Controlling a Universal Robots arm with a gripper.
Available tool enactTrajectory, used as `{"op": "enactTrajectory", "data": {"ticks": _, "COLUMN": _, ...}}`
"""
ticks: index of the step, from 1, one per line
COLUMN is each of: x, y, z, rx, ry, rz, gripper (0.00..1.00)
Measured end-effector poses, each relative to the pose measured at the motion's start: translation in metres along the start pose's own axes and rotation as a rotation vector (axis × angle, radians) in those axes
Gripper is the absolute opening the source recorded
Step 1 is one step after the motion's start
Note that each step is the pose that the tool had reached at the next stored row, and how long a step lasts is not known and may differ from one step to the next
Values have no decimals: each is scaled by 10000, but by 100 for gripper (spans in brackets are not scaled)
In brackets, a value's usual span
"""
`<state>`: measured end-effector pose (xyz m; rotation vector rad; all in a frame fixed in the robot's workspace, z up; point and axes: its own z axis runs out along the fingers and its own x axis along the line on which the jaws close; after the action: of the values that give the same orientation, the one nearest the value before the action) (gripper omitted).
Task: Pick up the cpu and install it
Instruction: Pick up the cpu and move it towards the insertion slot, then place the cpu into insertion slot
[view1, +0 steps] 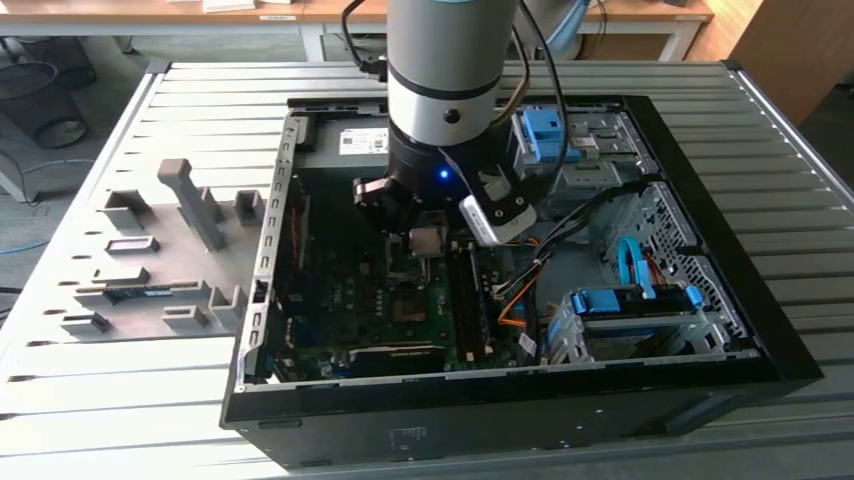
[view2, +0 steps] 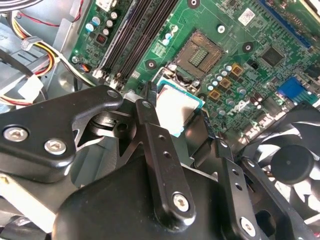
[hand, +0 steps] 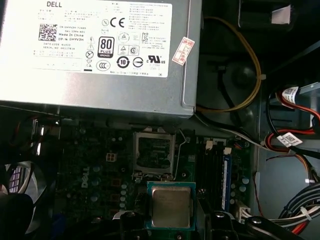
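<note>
The gripper (view2: 177, 107) has its two black fingers (view2: 150, 125) closed on opposite sides of the cpu (hand: 171, 206), holding the small silver square flat in the air above the green motherboard (view2: 227, 37), just beside the open socket (view2: 200, 52), probably so it is level and can fit in.

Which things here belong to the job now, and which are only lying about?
Job: cpu, held by the end effector; empty socket on the motherboard.
Lying about: power supply, fan, cables, grey holders outside the case.
</note>
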<state>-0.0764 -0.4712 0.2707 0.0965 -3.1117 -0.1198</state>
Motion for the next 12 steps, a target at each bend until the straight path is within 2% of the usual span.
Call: {"op": "enactTrajectory", "data": {"ticks": 12, "x": 1, "y": -6, "z": 44, "rx": -1, "ry": 0, "rz": 2, "gripper": 47}}
